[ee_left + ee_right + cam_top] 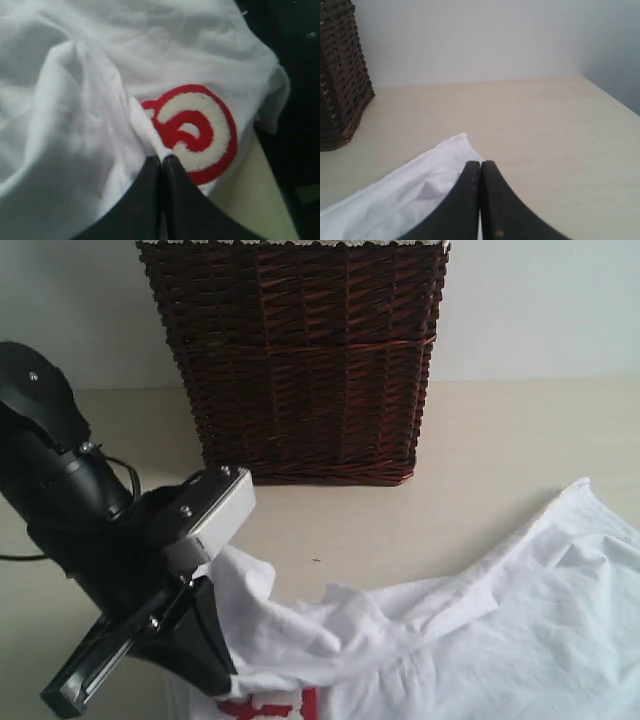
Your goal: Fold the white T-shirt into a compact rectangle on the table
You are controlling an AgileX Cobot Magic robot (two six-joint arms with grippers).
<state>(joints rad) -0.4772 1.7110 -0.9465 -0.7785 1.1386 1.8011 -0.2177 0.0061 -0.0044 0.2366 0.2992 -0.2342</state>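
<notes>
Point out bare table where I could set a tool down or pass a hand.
Free: table right of the wicker basket, between the wall and the upper edge of the white T-shirt; also the strip between basket front and shirt. Crowded: bottom of the exterior view, covered by shirt, with the left arm over one end.

The left pincer (215, 672) seemingly pinches the white T-shirt (450, 640), a wicker basket (300, 360) behind.
</notes>
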